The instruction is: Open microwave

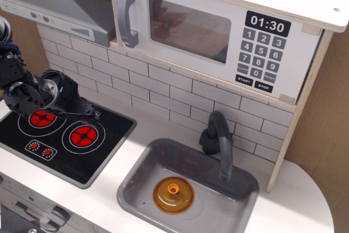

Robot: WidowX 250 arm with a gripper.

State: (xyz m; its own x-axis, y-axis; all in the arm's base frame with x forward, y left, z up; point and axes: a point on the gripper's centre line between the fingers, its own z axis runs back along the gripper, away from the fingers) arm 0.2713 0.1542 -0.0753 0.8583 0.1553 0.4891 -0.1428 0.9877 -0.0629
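The white toy microwave [218, 36] is mounted at the top centre-right, with its door closed. It has a grey vertical handle [126, 16] on the left edge of the door, a clear window [188, 28], a black clock display [267, 24] reading 01:30 and a grey keypad [260, 58]. My black gripper [94, 114] is low at the left, over the stove, well below and left of the handle. It holds nothing. I see its fingers side-on as one dark shape, so the gap between them does not show.
A grey range hood [60, 4] hangs left of the microwave. A black stove top [65, 140] with red burners lies under the gripper. A grey sink [188, 186] holds an orange lid [173, 193], with a dark faucet [218, 140] behind it. A wooden side panel [297, 107] stands at the right.
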